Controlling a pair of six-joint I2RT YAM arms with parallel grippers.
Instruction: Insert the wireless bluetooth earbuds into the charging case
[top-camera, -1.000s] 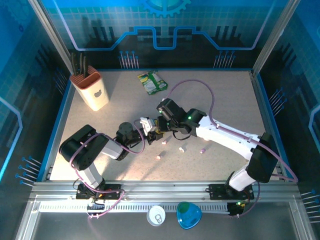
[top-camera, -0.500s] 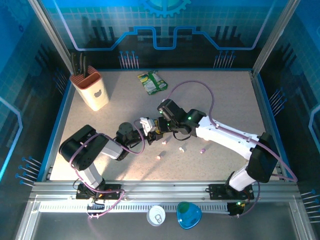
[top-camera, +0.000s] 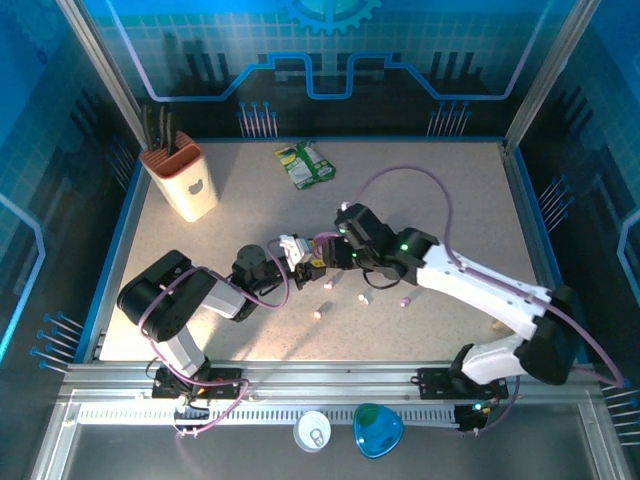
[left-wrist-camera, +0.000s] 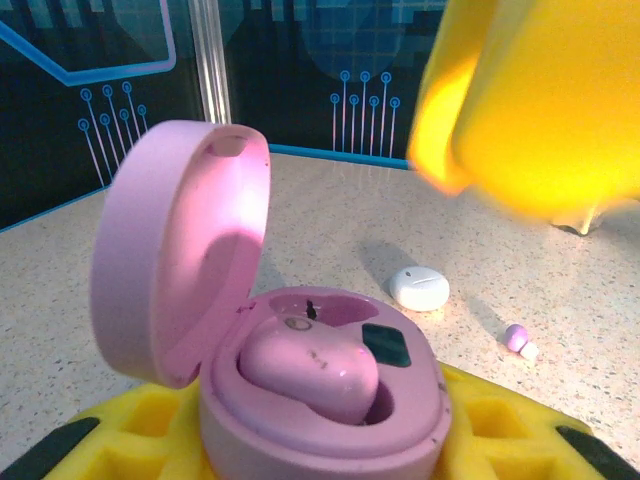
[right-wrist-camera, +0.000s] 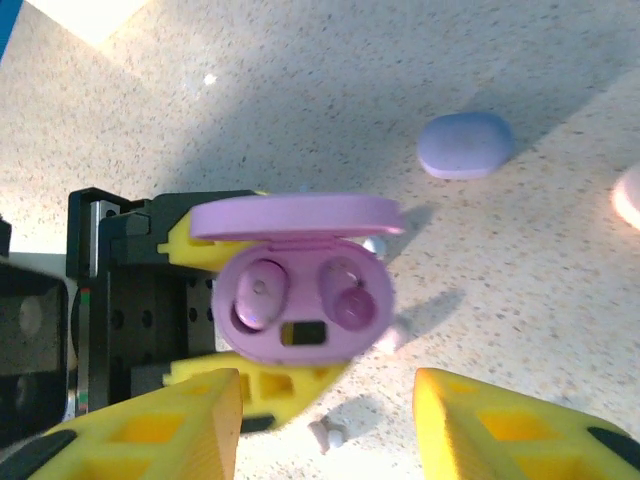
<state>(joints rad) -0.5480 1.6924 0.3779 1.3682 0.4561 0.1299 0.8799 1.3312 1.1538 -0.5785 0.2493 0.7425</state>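
My left jaws are clamped on the base of the pink charging case (right-wrist-camera: 300, 310). They hold it over the worktop (top-camera: 450, 190), near the middle of the overhead frame, with its lid (left-wrist-camera: 180, 250) swung up. My right jaws stand apart directly above it with nothing between them. In the right wrist view only one socket looks filled: a pale earbud (right-wrist-camera: 258, 293) in the left one and nothing in the right. I cannot tell from here whether the earbud is fully home.

That is my first worry. If it sits proud, bringing the lid down could push it askew or pop it out.

My second worry is the right jaws, which hang close over the lid's edge. A slanted pull-away could clip the lid and twist the case in my left grip. That grip is on a smooth, rounded shell, and I judge it could slip easily.

Third, any tilt of my left wrist while the lid is up could spill the earbud.

Loose earbuds (top-camera: 364, 298) lie scattered below and to the right of the case in the overhead frame. A closed purple case (right-wrist-camera: 465, 145) and a white case (left-wrist-camera: 420, 288) lie near them. A low sweep of my right arm could knock any of these across the worktop.
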